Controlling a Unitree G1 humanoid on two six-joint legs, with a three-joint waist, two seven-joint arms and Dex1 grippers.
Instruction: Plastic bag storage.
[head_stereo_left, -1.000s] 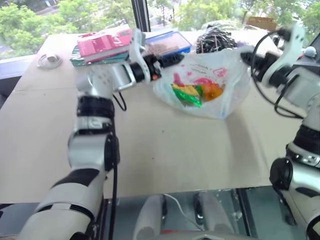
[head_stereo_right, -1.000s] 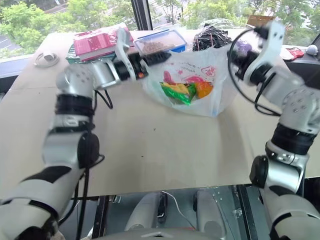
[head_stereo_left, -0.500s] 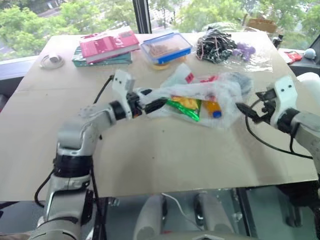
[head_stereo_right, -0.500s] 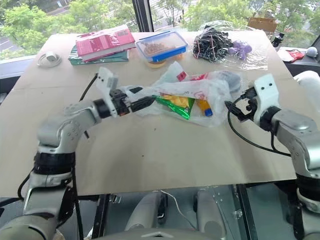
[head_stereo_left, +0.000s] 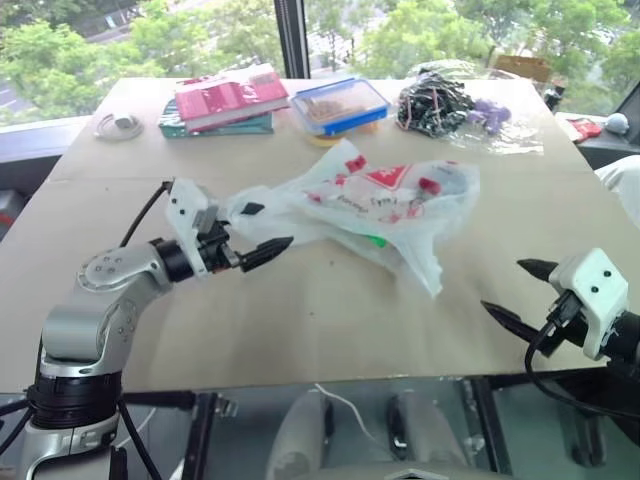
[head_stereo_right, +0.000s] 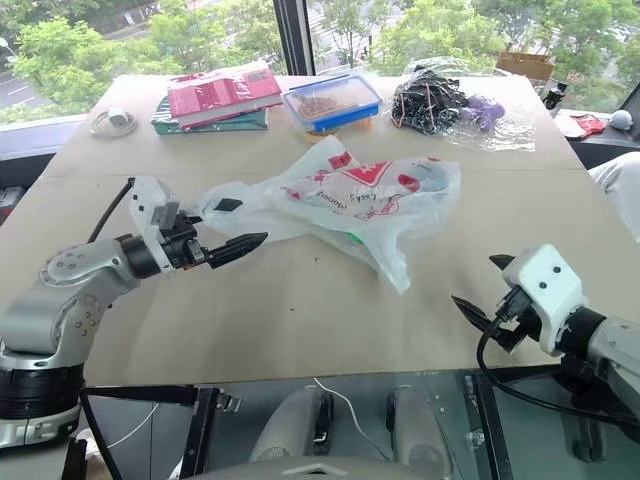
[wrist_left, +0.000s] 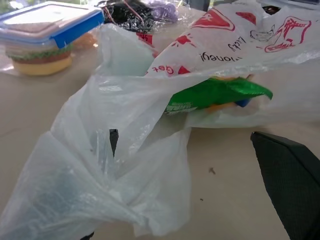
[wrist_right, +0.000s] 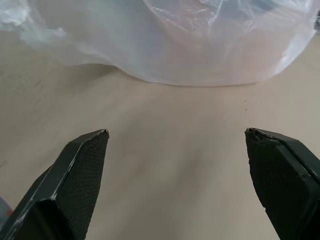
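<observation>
One plastic bag lay slumped flat near the middle of a tan table, white and translucent, with red printed labels facing up. One green packet showed through its thin skin, with a bit of orange and blue beside it.

Along the far edge of the table, from ten o'clock round to one o'clock, stood one stack of books with a pink cover on top, one blue-lidded food box, and one clear crinkly sheet carrying a tangle of dark cords and one purple item. One small white coiled object sat alone at the far ten o'clock corner.

Two grippers were present. The left gripper sat at nine o'clock from the bag, its two black fingers spread apart and released. One finger was tucked in among the loose folds of the bag's near end, with plastic draped over it; the other pointed clear of the bag just above the table. Nothing was pinched between them.

The right gripper hung at about four o'clock from the bag, near the table's front edge, well apart from it, fingers splayed wide and empty, pointing back toward the bag's drooping corner.
</observation>
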